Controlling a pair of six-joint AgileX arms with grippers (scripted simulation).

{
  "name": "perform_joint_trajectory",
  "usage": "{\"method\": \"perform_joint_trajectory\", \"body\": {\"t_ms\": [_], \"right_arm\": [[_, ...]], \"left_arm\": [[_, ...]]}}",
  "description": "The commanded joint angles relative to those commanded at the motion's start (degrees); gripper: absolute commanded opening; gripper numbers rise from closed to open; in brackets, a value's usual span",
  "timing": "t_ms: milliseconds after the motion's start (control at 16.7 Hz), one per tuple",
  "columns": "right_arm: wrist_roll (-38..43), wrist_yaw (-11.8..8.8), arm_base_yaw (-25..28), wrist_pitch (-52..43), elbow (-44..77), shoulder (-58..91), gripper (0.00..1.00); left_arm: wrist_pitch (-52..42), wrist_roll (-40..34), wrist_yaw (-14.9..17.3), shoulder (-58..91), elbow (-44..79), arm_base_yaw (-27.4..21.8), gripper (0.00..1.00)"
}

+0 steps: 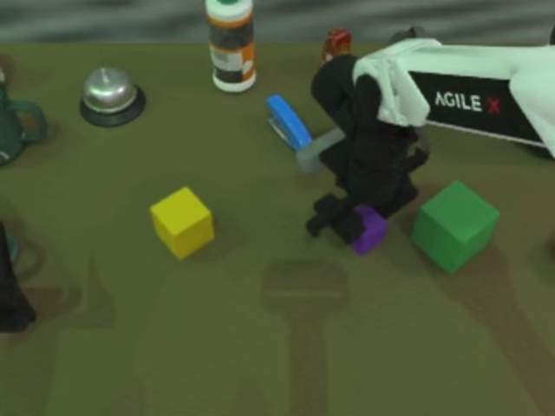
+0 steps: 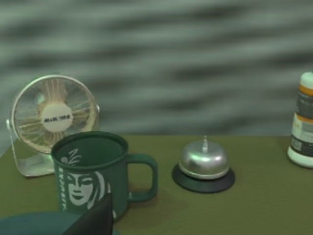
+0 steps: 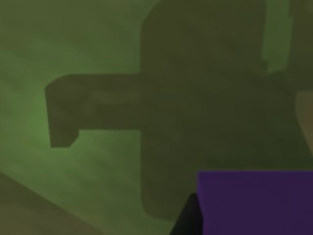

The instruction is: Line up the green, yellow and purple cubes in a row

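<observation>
I count three cubes on the table, one of each colour. The yellow cube [image 1: 182,222] sits alone left of centre. The green cube [image 1: 453,224], the biggest, sits on the right. The purple cube [image 1: 370,229], the smallest, lies between them, close beside the green one and well apart from the yellow.

My right gripper [image 1: 347,222] reaches in from the right and is down on the purple cube [image 3: 255,202]; my fingers look closed against its sides, one dark fingertip [image 3: 188,218] pressing its edge in the right wrist view. Whether the cube is lifted off the table I cannot tell.

My left gripper [image 1: 10,295] is parked at the table's left edge; I cannot tell how its fingers stand.

Along the far side I count one bell [image 1: 109,94], one bottle [image 1: 231,42], one blue stapler [image 1: 290,128] and one green mug [image 2: 93,174], with one small fan [image 2: 53,120] behind the mug.
</observation>
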Motion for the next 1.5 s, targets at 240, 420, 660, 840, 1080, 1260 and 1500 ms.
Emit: {"method": "perform_joint_trajectory", "body": {"t_ms": [240,420,660,840,1080,1260,1500], "right_arm": [[0.18,-0.23,-0.10,-0.76,0.69,-1.98,0.00],[0.21,-0.22,0.02,-4.73,3.64,-3.08,0.00],[0.12,-0.27,0.33,-12.64,8.72,-5.42,0.00],[0.09,-0.28,0.38,-13.75,9.63,-6.01,0.00],[1.03,-0.26,0.25,-13.50,9.01,-6.20,0.00],[6.68,-0.07,0.99,-12.65,5.47,-8.88,0.00],[20.73,0.31,2.38,-10.82,-3.04,-14.98,0.00]], "left_arm": [[0.00,0.00,0.00,0.00,0.00,0.00,1.00],[0.00,0.00,0.00,0.00,0.00,0.00,1.00],[0.00,0.00,0.00,0.00,0.00,0.00,1.00],[0.00,0.00,0.00,0.00,0.00,0.00,1.00],[0.00,0.00,0.00,0.00,0.00,0.00,1.00],[0.00,0.00,0.00,0.00,0.00,0.00,1.00],[0.00,0.00,0.00,0.00,0.00,0.00,1.00]]}}
